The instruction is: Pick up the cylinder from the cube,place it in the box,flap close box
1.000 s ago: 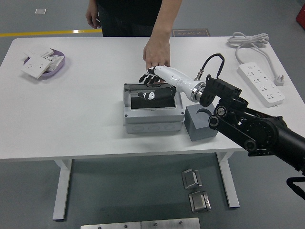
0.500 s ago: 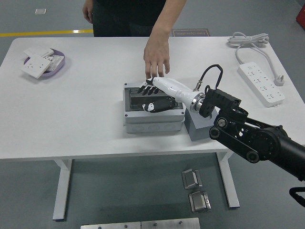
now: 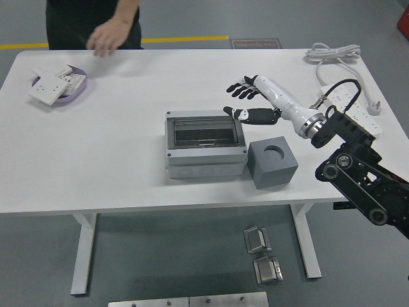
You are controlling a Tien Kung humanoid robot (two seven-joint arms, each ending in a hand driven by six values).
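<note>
presumably inside: cylinder, not visible; cube [image 3: 273, 164] socket empty. box [image 3: 205, 144] mid-table, flap lying flat over it, looks closed. right hand [image 3: 248, 101] above and right of box, fingers spread, holding nothing. person's hand [image 3: 110, 35] far left, apart. risk: flap unlatched could lift; a low hand could nudge the cube.

Black jointed right arm [image 3: 358, 185], white forearm shell, silver wrist ring, black fingers [image 3: 239, 89], looping black cable [image 3: 335, 89]
</note>
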